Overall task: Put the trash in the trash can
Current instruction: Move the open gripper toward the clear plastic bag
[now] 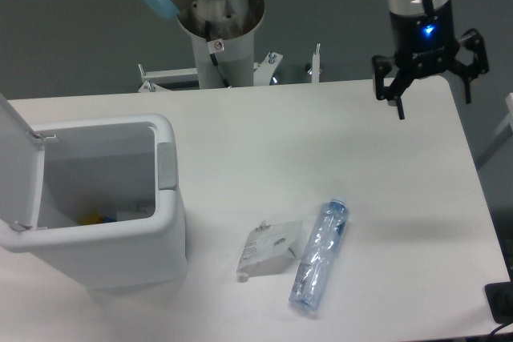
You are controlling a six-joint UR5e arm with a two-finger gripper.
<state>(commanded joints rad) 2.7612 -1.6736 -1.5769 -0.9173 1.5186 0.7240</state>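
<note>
The black two-finger gripper [433, 106] hangs released and empty above the white worktop's [264, 142] far right corner. The clear bluish plastic bottle [319, 255] and flat whitish packet [270, 249] lie touching near the front edge, right of the big white lidded trash can [100, 250].

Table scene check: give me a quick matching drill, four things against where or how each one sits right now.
Things:
1. plastic bottle
2. plastic packet
3. trash can
4. pincer

States:
A. lid open, on the table's left
B. open, above the table's far right edge
C. lying flat, just left of the bottle
D. lying on its side, near front

Pairs: 1-D, 2-C, 3-A, 4-B
</note>
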